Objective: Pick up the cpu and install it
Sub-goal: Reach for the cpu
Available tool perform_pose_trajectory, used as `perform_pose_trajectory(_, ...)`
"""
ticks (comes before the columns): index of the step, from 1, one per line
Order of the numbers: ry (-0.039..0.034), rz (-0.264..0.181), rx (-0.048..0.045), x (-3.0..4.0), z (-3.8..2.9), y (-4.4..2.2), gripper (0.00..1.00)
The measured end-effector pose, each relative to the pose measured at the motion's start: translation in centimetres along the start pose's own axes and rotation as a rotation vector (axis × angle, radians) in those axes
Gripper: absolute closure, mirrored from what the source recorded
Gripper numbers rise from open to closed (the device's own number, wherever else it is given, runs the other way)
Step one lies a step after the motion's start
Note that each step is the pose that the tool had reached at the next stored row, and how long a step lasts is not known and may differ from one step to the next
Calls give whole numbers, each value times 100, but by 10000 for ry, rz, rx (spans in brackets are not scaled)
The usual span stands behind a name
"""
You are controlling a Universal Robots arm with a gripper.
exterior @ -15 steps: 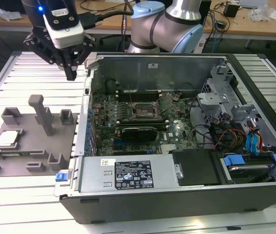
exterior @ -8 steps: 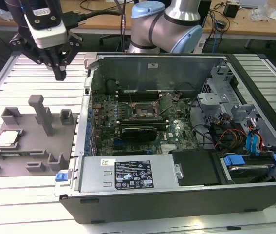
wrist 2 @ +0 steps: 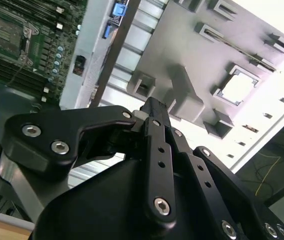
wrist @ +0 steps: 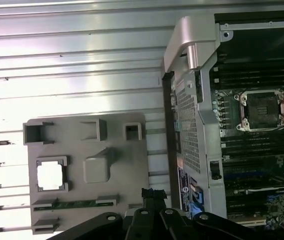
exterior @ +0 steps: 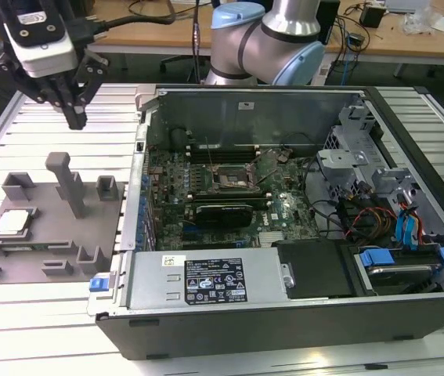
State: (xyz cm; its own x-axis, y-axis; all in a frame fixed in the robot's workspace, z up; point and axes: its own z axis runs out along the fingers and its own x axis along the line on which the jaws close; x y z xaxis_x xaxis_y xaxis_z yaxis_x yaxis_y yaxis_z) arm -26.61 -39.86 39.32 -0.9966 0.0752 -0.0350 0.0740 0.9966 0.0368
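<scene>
The slatted counter [exterior: 18,329] carries the open computer case [exterior: 284,313]. In the exterior view the grey tray [exterior: 57,227] lies at nine o'clock of the case. The claw [exterior: 75,117] hangs over the tray's twelve o'clock edge, closed on nothing. The socket [exterior: 229,178] looks empty. The cpu [exterior: 12,223] lies flat in its tray pocket, at seven o'clock of the claw and well apart from it. A clean pick, I judge, wants the jaws spread, centred squarely over the chip and level on opposite edges, clear of the upright blocks [exterior: 106,188].

cpu [exterior: 12,223] top shiny metal; tray [exterior: 45,215] matt grey plastic; table [exterior: 41,317] ribbed bare metal; tool [exterior: 75,121] matt blk.
</scene>
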Motion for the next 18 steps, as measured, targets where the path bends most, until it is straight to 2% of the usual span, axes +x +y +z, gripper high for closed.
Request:
perform_pose_trajectory(6, -25, 1, -1, 163, -6, -12, 89)
perform_pose_trajectory(8, -45, 1, -4, 273, -10, -20, 89)
perform_pose_trajectory(18, -97, 4, -7, 593, -22, -44, 89)
